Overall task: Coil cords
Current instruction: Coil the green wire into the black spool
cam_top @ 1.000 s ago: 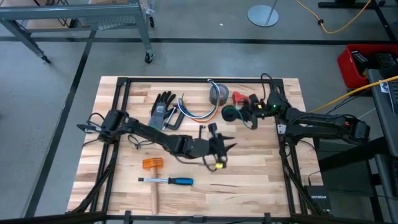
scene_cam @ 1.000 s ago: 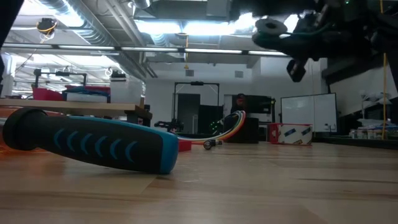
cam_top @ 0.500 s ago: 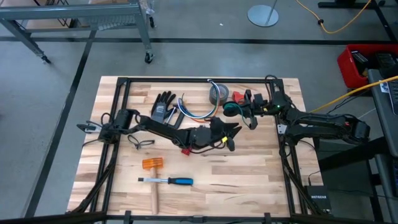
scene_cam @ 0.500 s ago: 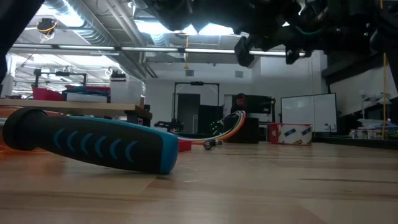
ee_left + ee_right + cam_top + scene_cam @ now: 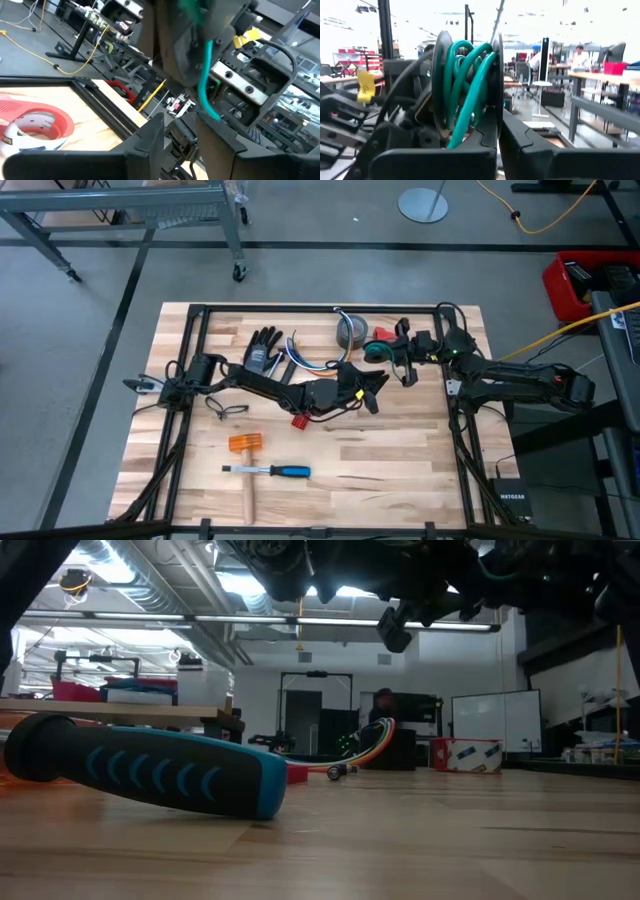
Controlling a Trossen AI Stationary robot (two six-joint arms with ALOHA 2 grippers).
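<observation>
Above table's far half, right tool [image 5: 403, 360] clamps green cord coil [image 5: 465, 95]; left tool [image 5: 372, 387] parted alongside.

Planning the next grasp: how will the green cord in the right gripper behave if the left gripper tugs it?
Probably floppy: the green cord loops in soft curves inside the right gripper. A loose end dangles, so tugging may unwind it.

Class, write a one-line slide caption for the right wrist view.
Right gripper shut on a coil of green cord, with the left gripper close in front.
</observation>
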